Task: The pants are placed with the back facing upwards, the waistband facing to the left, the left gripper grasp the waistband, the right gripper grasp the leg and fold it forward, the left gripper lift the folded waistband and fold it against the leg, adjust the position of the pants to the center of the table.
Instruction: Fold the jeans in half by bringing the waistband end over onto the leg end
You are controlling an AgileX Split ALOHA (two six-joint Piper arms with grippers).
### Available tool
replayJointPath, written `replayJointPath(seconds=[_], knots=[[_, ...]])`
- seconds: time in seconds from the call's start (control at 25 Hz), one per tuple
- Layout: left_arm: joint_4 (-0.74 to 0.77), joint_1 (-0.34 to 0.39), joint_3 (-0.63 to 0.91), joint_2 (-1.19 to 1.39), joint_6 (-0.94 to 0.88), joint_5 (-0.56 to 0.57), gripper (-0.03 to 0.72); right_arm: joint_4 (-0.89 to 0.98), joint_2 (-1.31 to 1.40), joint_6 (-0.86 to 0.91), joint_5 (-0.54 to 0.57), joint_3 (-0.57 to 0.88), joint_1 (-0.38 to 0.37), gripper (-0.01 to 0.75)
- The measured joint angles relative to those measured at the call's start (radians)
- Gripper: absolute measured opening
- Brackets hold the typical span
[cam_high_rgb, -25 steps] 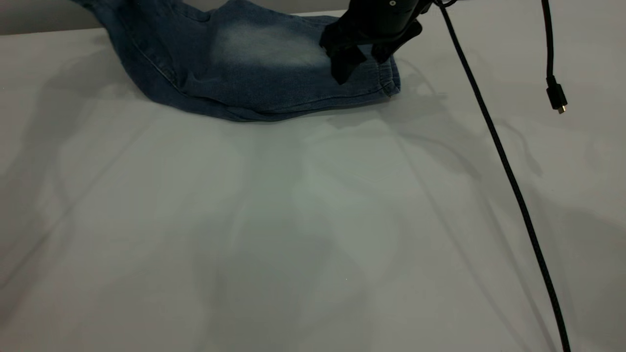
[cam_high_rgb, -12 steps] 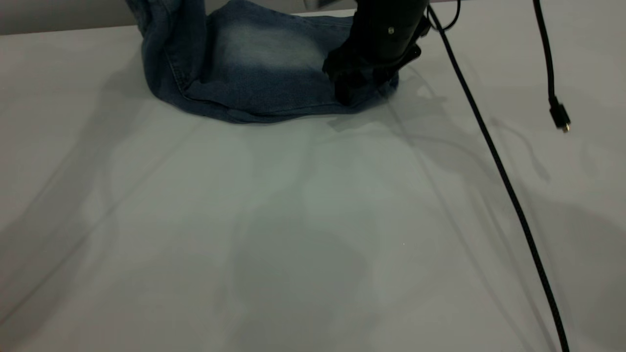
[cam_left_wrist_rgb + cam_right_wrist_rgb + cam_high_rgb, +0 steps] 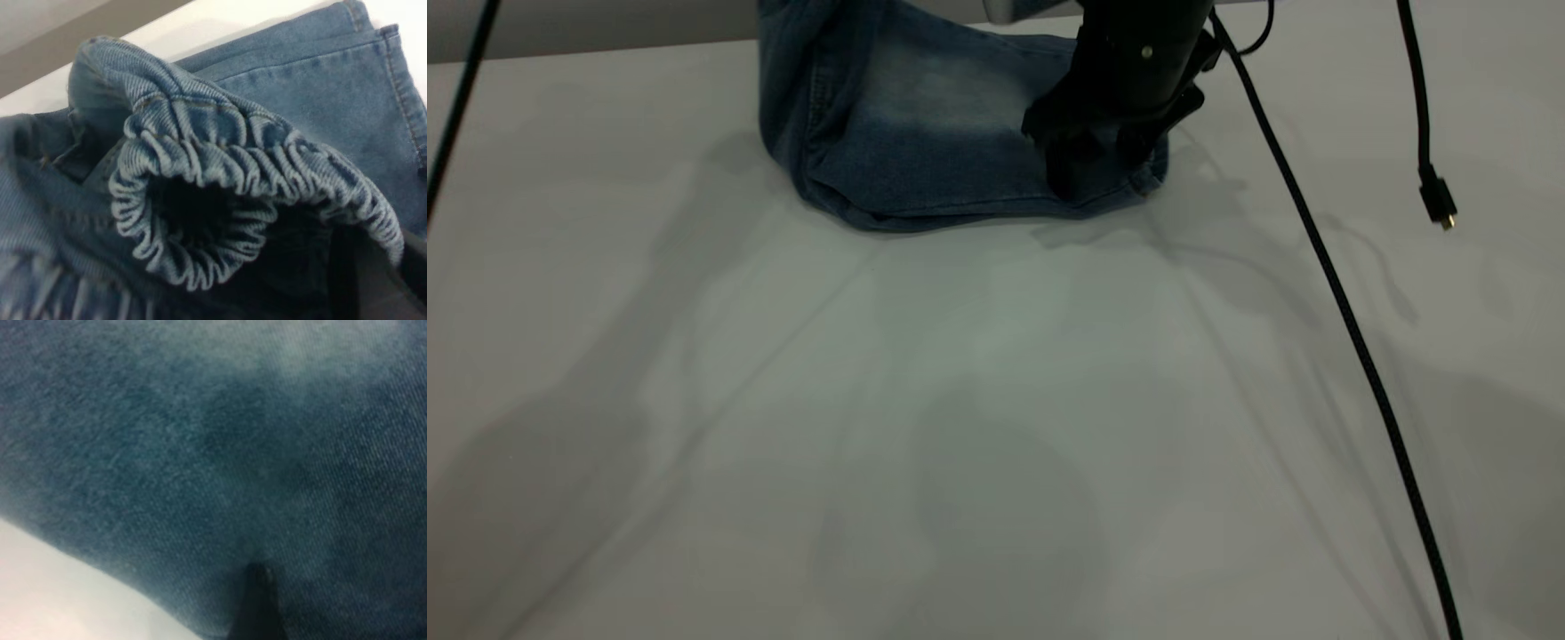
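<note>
table: broad pale surface; the pants sit at its far edge in the exterior view, well away from the centre.
pants: folded denim; the left part is lifted off the table and rises out of the top of the exterior view, the right part lies flat.
leg: flat on the table with its pale patch up, hem toward the right.
waistband: raised and curled into a ruched roll close to the left wrist camera, above the leg hems.
right gripper: pressed down on the leg near the hem, apparently pinning it; I cannot tell whether its fingers are spread or pinching cloth.
left gripper: dark fingers just seen at the waistband in the left wrist view; likely carrying the waistband, but its state cannot be told.
cables: 2 hang at the right, 1 at the far left.
handling: soft, limp, fairly heavy denim that sags and drags; the thick elastic band looks the surest hold.
</note>
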Motion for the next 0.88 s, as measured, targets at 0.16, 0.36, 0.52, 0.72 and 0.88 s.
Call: replayJointPath(seconds=[0.16,0.36,0.52,0.72,0.88], knots=[[0.009,-0.006,0.0,0.0,0.0,-0.001,0.075,-0.015,-0.078,0.0,-0.002,-0.001,0.0,0.498],[-0.032,-0.026,0.0,0.0,0.011,-0.001,0.075,-0.064,-0.166,0.021,0.031,-0.001,-0.009,0.498],[-0.082,-0.055,0.0,0.001,0.032,-0.001,0.075,-0.133,-0.214,0.091,0.113,-0.002,-0.042,0.498],[-0.073,-0.09,0.0,0.01,0.034,-0.002,0.075,-0.25,-0.274,0.185,0.169,-0.002,-0.099,0.498],[-0.072,-0.114,0.002,0.012,0.071,-0.002,0.075,-0.268,-0.324,0.221,0.168,-0.002,-0.137,0.498]])
